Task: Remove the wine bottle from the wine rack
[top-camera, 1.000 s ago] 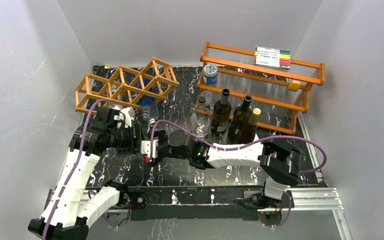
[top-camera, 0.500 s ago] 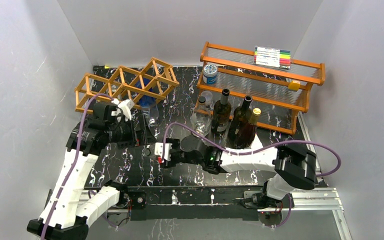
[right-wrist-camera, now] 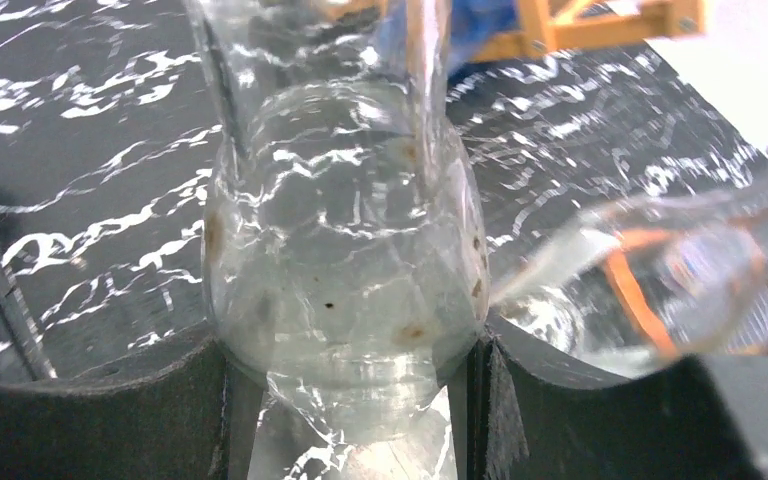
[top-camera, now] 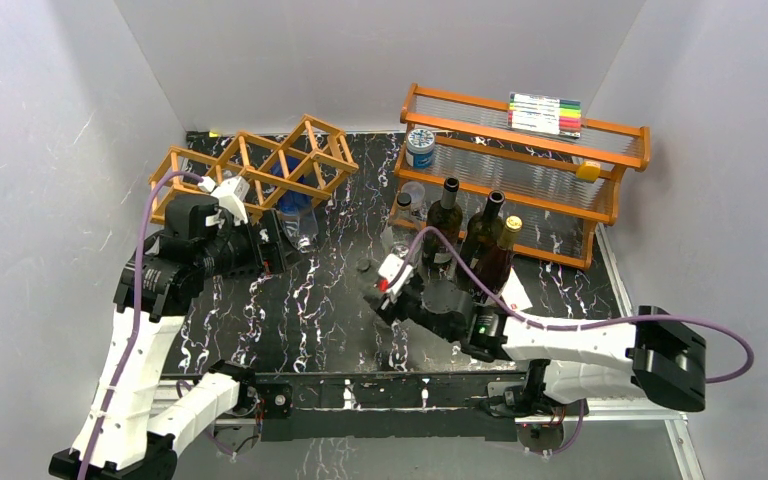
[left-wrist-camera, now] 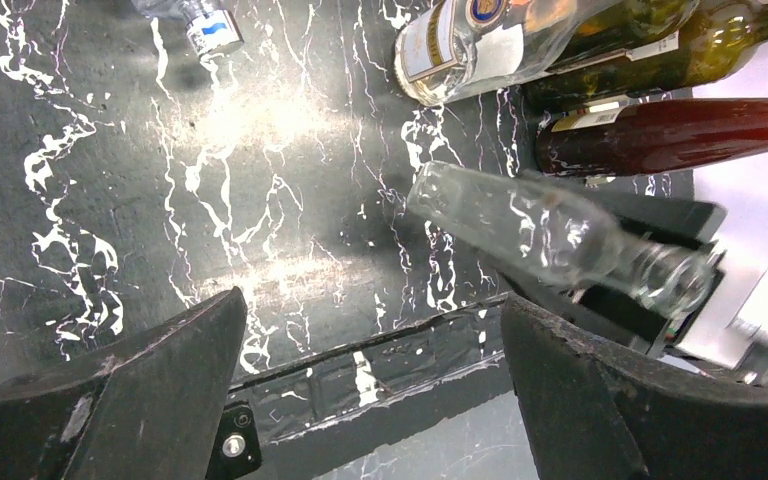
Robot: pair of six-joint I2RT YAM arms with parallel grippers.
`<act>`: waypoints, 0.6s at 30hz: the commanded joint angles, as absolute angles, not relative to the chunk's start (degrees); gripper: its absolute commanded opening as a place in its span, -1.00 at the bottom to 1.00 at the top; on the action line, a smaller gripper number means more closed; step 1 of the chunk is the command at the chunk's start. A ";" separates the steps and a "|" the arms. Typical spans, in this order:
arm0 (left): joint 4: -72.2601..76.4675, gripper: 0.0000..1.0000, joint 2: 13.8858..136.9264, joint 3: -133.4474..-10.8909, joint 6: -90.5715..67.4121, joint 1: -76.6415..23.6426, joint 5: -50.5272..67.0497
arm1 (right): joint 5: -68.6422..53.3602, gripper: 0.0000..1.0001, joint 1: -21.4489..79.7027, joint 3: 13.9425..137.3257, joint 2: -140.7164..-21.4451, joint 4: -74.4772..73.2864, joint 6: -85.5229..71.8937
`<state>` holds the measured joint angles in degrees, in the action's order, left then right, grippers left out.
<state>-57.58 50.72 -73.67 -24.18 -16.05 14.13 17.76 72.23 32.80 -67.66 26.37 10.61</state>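
over the black white-veined marble table point(top-camera: 310, 310), near its middle, your right gripper point(right-wrist-camera: 345, 350) is clenched on the clear glass wine bottle point(right-wrist-camera: 340, 270). the right wrist view shows both dark fingers point(right-wrist-camera: 110, 410) pressed against the glass where the body narrows toward the neck, with the base pointing away from the wrist. from the left wrist view the same bottle lies slanted above the tabletop, its open mouth toward the right gripper's black body and its base out over the marble.

the bottle is out of the orange-brown wooden lattice wine rack point(top-camera: 250, 170), which stands at the back left of the table, well apart from it. a blue bottle point(top-camera: 285, 180) sits in one of the rack's cells.

your left gripper point(left-wrist-camera: 370, 390) is released, its jaws spread wide with nothing between them but the tabletop below. in the top view it hangs just in front of the rack, apart from the right gripper.

to the right of the held bottle, three dark glass bottles point(top-camera: 485, 235) stand upright close together, just in front of the larger orange two-tier shelf with clear slats point(top-camera: 520, 150). a pack of coloured markers point(top-camera: 545, 113) lies on that shelf's top tier.
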 commanded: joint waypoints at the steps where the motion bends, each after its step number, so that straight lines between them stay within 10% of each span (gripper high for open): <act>1: -55.98 0.96 50.12 -74.03 -24.64 -16.34 13.86 | 31.19 -1.00 70.30 30.44 -61.27 32.95 1.52; 18: -54.13 0.96 50.94 -72.17 -25.05 -16.36 14.35 | 42.07 -1.00 60.40 22.43 -54.31 29.05 -10.10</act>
<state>-55.46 50.72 -72.51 -24.82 -16.03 14.06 39.11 61.54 23.64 -57.12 23.75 -6.26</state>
